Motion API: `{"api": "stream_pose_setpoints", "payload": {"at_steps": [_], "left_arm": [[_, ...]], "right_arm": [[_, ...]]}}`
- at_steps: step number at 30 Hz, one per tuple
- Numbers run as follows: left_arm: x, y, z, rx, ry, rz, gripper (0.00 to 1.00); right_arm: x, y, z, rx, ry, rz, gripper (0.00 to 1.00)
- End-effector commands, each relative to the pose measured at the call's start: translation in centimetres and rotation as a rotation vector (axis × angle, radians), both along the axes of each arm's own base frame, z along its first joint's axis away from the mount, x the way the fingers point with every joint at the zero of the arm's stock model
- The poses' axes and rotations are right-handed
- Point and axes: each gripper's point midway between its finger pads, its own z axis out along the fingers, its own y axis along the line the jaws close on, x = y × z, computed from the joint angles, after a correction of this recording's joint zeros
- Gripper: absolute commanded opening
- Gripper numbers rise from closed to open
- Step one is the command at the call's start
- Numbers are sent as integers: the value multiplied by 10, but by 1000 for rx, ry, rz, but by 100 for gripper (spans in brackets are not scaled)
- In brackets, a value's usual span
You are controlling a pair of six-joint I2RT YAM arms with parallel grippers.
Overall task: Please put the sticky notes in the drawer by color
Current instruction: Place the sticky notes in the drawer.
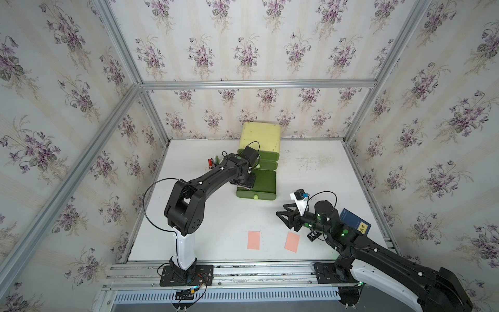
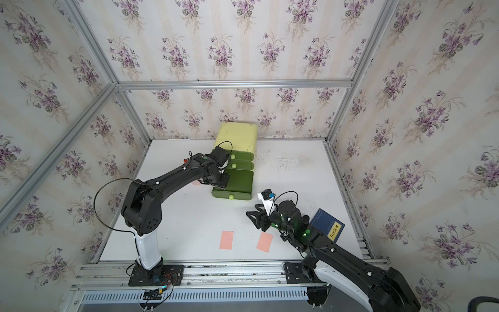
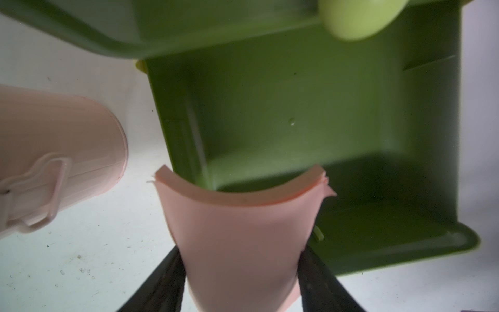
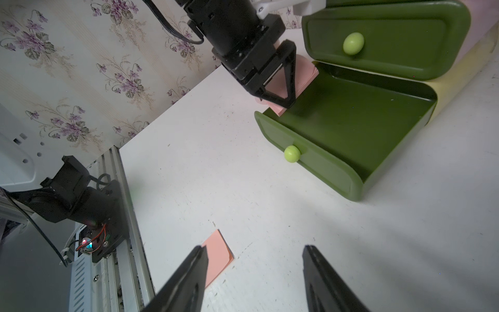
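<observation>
Left wrist view: left gripper point(image 3: 241, 251) clamps a pink sticky note point(image 3: 237, 224) at the open drawer point(image 3: 297, 121); right gripper point(image 1: 281, 210), four o'clock of it, gapes empty.

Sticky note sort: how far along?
Not finished: no yellow or blue notes in view; upper drawers shut, contents hidden. In hand: left gripper holds a pink note at the open bottom drawer's edge. Left: two pink notes on the table; right gripper open.
</observation>
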Motion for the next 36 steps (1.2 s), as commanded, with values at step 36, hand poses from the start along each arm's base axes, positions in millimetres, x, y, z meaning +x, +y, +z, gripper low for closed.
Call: {"api": "stream_pose_setpoints", "payload": {"at_steps": [36], "left_arm": [[10,2,-40,41,11,83,71]], "right_arm": [[0,-4,-35,-31,49,-25,61]]}}
